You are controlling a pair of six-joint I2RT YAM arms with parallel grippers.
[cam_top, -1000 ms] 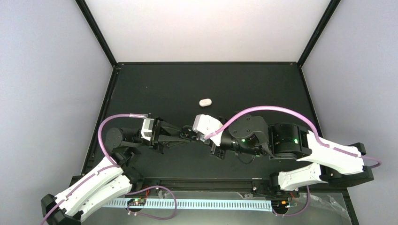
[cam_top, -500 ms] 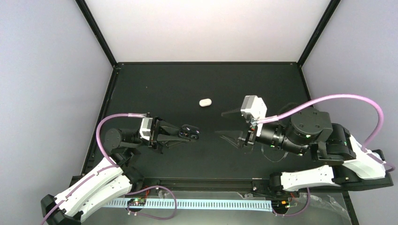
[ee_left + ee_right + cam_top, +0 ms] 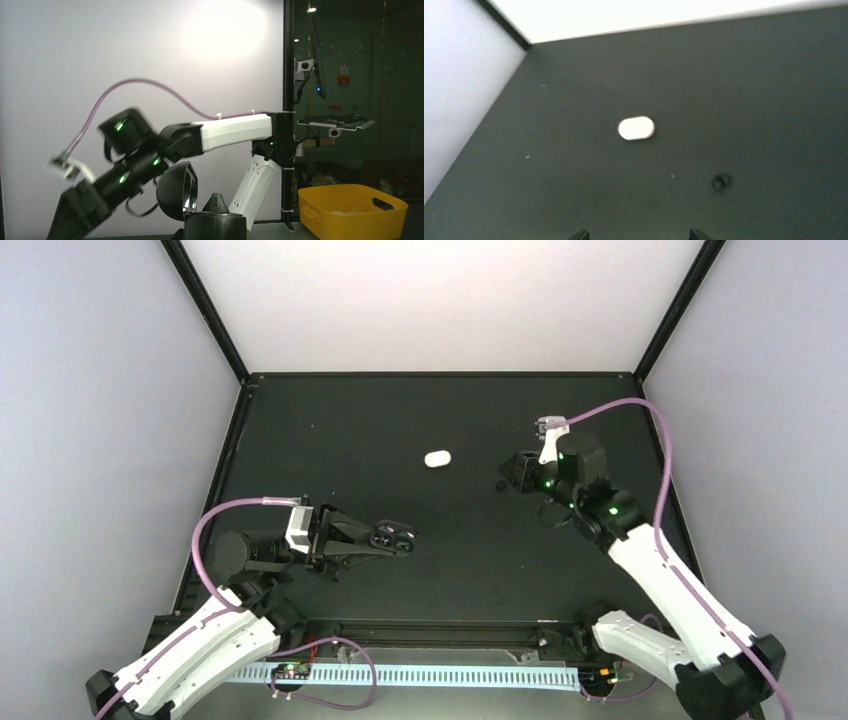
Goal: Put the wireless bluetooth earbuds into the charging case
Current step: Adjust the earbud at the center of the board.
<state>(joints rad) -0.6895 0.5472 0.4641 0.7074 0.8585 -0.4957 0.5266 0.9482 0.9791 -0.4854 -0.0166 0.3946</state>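
The table (image 3: 330,430) lies open all around the white oval case (image 3: 437,458), only the right gripper (image 3: 503,482) hanging near its right side, a small black earbud on the table by that gripper, and the left gripper (image 3: 385,537) with its black case (image 3: 399,535) well apart.

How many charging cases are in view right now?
2. A white closed case lies on the table; a black case, lid open, sits in the left end effector. Others may be hidden.

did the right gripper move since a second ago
Yes: the right gripper swung from the near side of the white oval object out to its right.
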